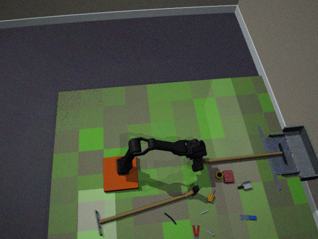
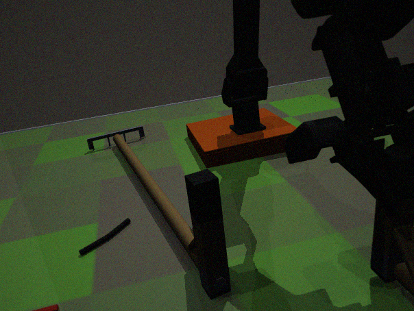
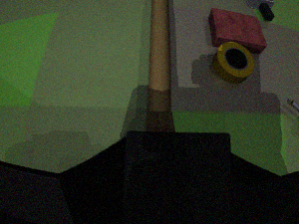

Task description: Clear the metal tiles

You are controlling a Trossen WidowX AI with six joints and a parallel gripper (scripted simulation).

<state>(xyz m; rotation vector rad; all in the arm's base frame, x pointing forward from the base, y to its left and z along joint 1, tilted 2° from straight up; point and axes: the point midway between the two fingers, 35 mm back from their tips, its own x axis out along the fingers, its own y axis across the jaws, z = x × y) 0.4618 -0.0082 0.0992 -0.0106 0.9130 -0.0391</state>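
My gripper (image 1: 202, 161) (image 3: 164, 142) is shut on the wooden handle of the long scraper (image 1: 242, 157) (image 3: 159, 59), which runs away from the fingers toward the bench plate. The scraper's dark blade (image 1: 285, 158) is over the far part of the grey steel bench plate (image 1: 272, 147), crosswise. I cannot tell whether it touches the plate. The catch box (image 1: 302, 160) adjoins the plate's far end. A tiny orange spot (image 1: 291, 150) shows at its near edge. No separate metal tile can be made out on the plate; the dim picture and the blade may hide some.
A second wooden-handled tool (image 1: 147, 207) (image 2: 154, 188) with a rake-like head lies nearer the camera, its black end block (image 1: 195, 190) (image 2: 207, 233) upright. A yellow tape roll (image 1: 219, 175) (image 3: 234, 60) and red block (image 1: 228, 176) (image 3: 236, 30) lie beside the handle. A screwdriver (image 1: 210, 197) lies nearby.
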